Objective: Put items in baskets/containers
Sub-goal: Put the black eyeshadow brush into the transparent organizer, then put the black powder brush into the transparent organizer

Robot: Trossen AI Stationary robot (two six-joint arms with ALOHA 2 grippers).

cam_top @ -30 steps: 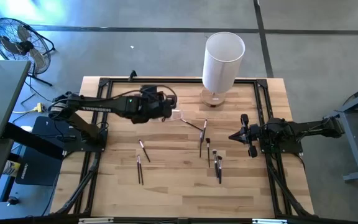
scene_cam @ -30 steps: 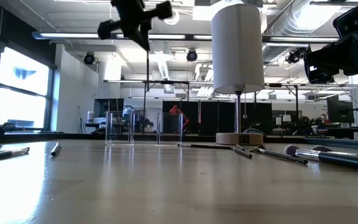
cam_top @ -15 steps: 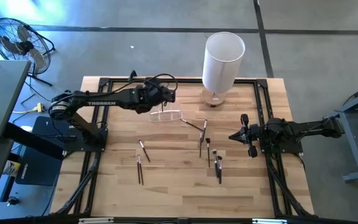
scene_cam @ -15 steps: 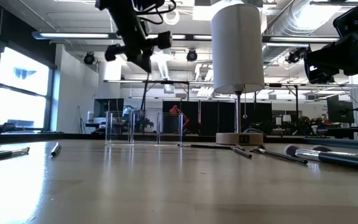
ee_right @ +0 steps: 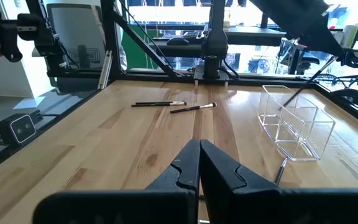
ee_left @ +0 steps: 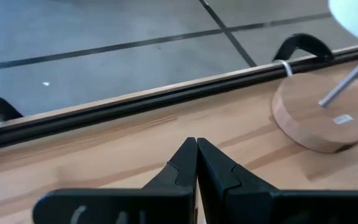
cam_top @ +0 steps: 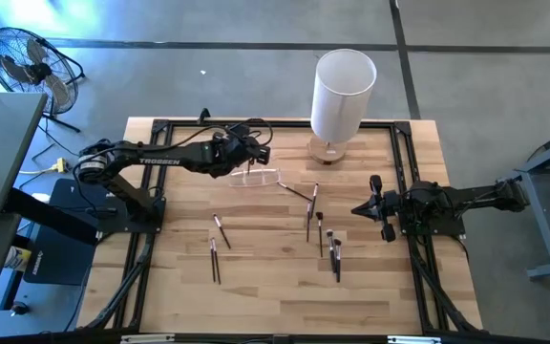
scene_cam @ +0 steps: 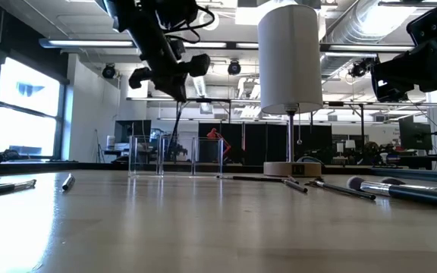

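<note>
My left gripper (scene_cam: 179, 89) hovers over the table's far middle, just beyond the clear holder (cam_top: 256, 178), shut on one thin dark brush (scene_cam: 177, 121). In the right wrist view the same brush (ee_right: 309, 78) slants down into the holder (ee_right: 297, 124). Several more brushes lie flat on the wood: three near the middle left (cam_top: 215, 244) and a cluster right of the middle (cam_top: 320, 229). My right gripper (cam_top: 356, 208) waits shut at the table's right side, touching nothing. My left gripper pinches the brush by its upper end (scene_cam: 182, 102) between the two shut fingers, coming from above and tipped. The brush hangs slanted below the fingers, and its lower end (ee_right: 291, 98) reaches down into the clear holder.
A tall white cylinder (cam_top: 344, 86) on a round wooden base (cam_top: 327, 150) stands at the far edge, right of the holder. A black frame (cam_top: 160, 129) borders the table. Bare wood lies along the near edge (cam_top: 275, 306).
My left gripper has moved from directly over the holder toward the far edge, come down a little and tipped. It has stayed shut. The brush, which hung straight down, now slants, with its lower end still at the holder.
</note>
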